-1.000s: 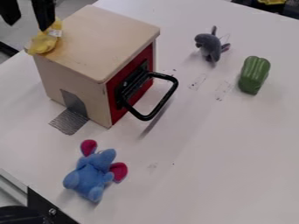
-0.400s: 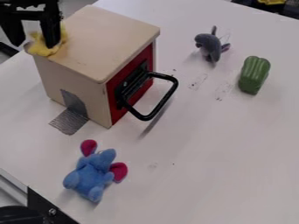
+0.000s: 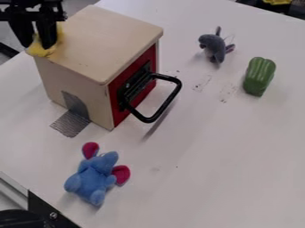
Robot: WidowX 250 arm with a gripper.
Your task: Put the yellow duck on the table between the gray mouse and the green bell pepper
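At the upper left of the camera view, we saw the black two-finger gripper [image 3: 37, 46] hanging from the top edge, over the near left corner of a pale wooden box [image 3: 113, 40] with a red front. It pointed almost straight down, its two fingers side by side and parted by a modest gap. Their tips were down at the crumpled-looking yellow duck [image 3: 42, 51], which lay on that corner of the box top. We could not tell whether they had a grip on it.

On the white table [image 3: 202, 151], well apart from the duck, we saw the small gray plush mouse [image 3: 214, 46] and, to its lower right, the glossy green bell pepper [image 3: 259, 76], with a gap of tabletop between them. A black loop handle [image 3: 170, 100] stuck out from the box's red front. Nearer the camera lay a blue plush toy with pink ears [image 3: 93, 179].
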